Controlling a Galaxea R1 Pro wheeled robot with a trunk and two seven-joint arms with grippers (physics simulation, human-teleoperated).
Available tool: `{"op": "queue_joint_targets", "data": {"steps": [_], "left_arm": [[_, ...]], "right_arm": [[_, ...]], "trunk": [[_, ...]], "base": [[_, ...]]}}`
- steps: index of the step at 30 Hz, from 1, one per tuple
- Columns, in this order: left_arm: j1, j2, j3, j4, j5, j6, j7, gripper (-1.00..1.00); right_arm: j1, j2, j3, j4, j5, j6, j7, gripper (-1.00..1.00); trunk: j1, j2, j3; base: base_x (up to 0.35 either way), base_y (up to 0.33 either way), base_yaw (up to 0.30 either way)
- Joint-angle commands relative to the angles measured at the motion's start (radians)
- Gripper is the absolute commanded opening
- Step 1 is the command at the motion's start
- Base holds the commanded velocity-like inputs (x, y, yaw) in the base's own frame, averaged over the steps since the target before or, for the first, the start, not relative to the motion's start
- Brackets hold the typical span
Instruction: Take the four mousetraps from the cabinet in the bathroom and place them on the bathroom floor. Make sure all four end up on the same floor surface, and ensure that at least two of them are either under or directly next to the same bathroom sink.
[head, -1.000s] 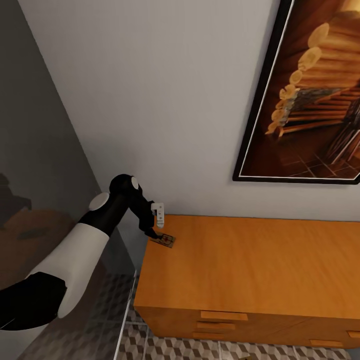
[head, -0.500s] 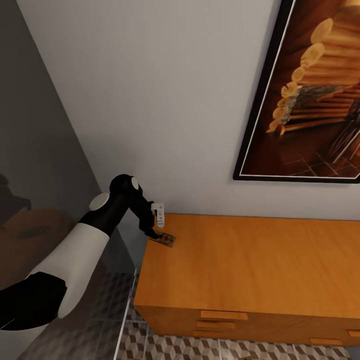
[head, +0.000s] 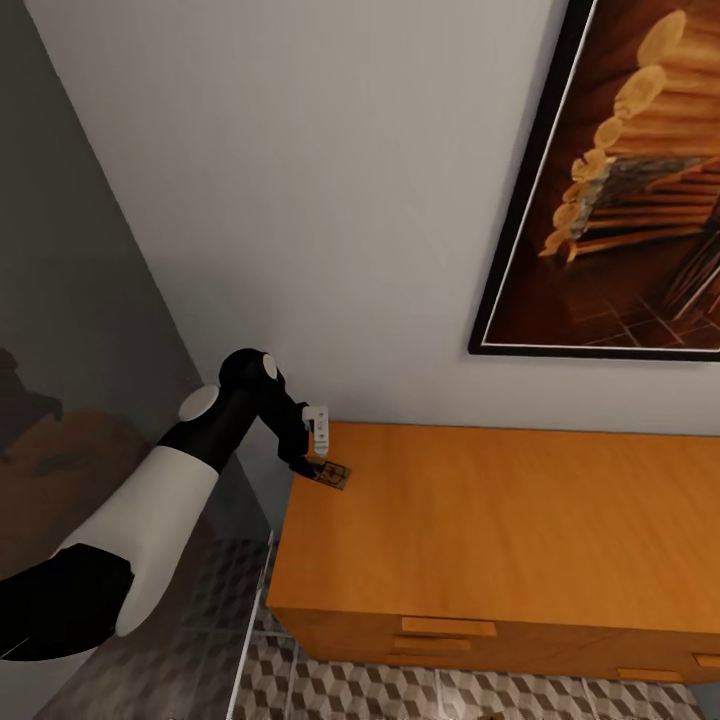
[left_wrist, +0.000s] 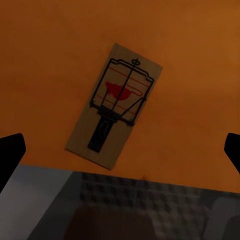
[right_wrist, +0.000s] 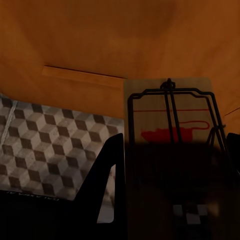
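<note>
The left gripper (head: 318, 462) is hovering over the cabinet's (head: 520, 540) top near its left back corner, fingers spread wide. A trap (head: 330, 475) is lying flat on the wood just beneath, and in the left wrist view that trap (left_wrist: 115, 104) is sitting between the two fingertips (left_wrist: 11, 152), touching neither. The right gripper (right_wrist: 172, 192) is gripping a second trap (right_wrist: 172, 150) between its fingers, held before the cabinet front above the floor (right_wrist: 45, 145).
</note>
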Motion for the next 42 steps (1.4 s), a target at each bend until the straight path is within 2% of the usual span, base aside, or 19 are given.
{"op": "queue_joint_targets", "data": {"steps": [1, 23, 31, 42], "left_arm": [[-0.001, 0.000, -0.001, -0.001, -0.006, 0.011, -0.006, 1.00], [-0.001, -0.006, -0.001, 0.003, -0.005, 0.011, -0.006, 1.00], [-0.001, -0.019, -0.001, 0.014, -0.006, 0.011, -0.006, 1.00], [0.000, -0.022, -0.003, 0.012, -0.005, 0.009, -0.006, 1.00]], "right_arm": [[-0.001, 0.000, 0.009, 0.001, -0.010, -0.003, 0.002, -1.00], [-0.001, 0.002, 0.009, 0.001, -0.010, -0.003, 0.002, -1.00], [-0.001, 0.002, 0.009, 0.001, -0.010, 0.019, 0.003, -1.00], [-0.001, 0.002, 0.009, 0.001, -0.010, 0.028, 0.003, -1.00]], "trunk": [[0.000, -0.002, -0.003], [0.000, -0.002, -0.036], [0.000, -0.002, -0.040], [0.000, -0.002, -0.040]], "base": [[0.000, 0.000, 0.000], [0.000, 0.000, 0.000], [0.000, 0.000, 0.000], [0.029, 0.009, 0.000]]}}
